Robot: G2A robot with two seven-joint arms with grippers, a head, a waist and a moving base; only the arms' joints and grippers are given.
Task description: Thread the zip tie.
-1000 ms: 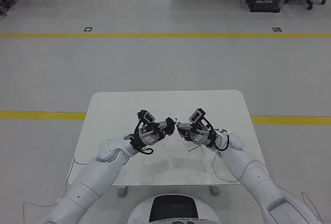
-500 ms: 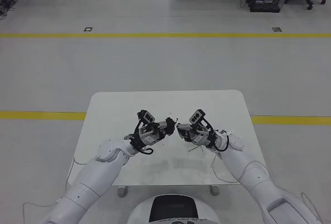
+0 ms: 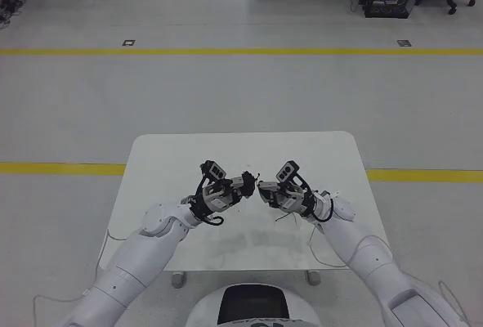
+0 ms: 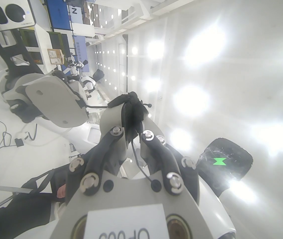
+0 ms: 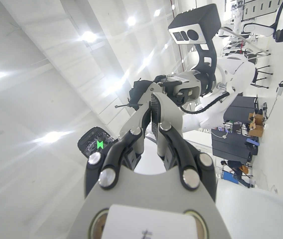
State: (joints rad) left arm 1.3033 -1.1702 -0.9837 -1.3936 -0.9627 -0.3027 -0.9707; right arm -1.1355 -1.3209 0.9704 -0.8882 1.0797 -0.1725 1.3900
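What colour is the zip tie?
Black: the thin plastic zip tie shows best in the right wrist view.

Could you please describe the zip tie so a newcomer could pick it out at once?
Above the middle of the white table, the left gripper and right gripper meet tip to tip in the air. The zip tie is the strip poking out sideways at that meeting point: very thin and black with a small knob at its end, unlike the broad grey jaws beside it.

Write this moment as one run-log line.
left tool shut on zip tie | right tool shut on zip tie | both over table, tips facing
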